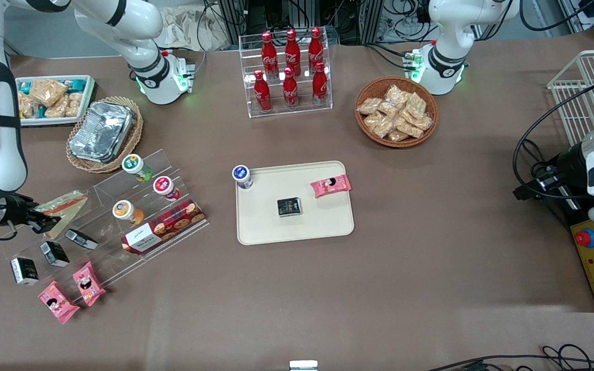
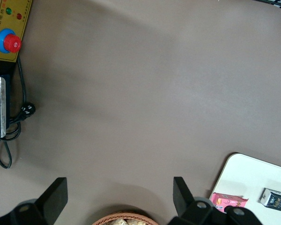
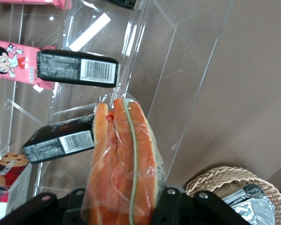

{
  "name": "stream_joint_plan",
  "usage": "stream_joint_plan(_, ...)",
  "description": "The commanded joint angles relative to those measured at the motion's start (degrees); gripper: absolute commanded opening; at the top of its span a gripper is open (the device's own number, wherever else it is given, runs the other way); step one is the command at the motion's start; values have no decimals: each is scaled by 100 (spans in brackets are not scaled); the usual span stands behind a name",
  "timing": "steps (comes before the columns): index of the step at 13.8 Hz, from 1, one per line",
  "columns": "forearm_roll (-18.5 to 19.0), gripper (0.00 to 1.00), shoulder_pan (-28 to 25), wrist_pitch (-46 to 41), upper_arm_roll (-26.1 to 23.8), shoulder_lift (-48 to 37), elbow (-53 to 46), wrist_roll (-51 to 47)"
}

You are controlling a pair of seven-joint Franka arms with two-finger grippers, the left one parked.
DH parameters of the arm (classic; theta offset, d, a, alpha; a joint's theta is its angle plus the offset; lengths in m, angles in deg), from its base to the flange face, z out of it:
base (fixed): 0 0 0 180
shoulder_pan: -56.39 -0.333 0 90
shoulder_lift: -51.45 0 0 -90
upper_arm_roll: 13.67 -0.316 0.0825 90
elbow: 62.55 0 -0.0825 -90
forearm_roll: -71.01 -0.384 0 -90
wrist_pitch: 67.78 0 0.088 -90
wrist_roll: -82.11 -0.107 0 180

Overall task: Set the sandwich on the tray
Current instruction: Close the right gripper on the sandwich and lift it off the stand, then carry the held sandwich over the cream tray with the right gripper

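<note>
We see the claw at the working arm's end of the table, over the clear acrylic stepped display stand. Its fingers are closing on the sandwich, a wrapped triangular wedge that sticks out from the claw above the stand's upper step. In the right wrist view the sandwich sits between the two black fingers, showing orange-red layers and a thin green line of filling under crinkled clear wrap.

The tray, cream-beige with rounded corners, lies flat near the middle of the table, well apart from the sandwich. On it we see a small dark packet and a pink snack packet, and a blue-lidded cup stands at one tray corner.

On the stand we see three more lidded cups, a red cookie box, several small dark packets and two pink packets at the lowest step. Beside the stand, farther from the front camera, a foil container rests in a wicker basket. A clear rack of red cola bottles and a second round basket of snack bags stand farther from the front camera than the tray.
</note>
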Motion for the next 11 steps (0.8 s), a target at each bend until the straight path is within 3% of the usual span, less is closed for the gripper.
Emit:
stream_joint_plan(1,-100,0,19,7,-13,-53,-107,250)
stream_joint_plan(9,-178,0,-192,-1933,-267,-448,-1294,260)
stream_joint_plan(11,-747,0,-263,-2215,-452,-659,-1303,-344)
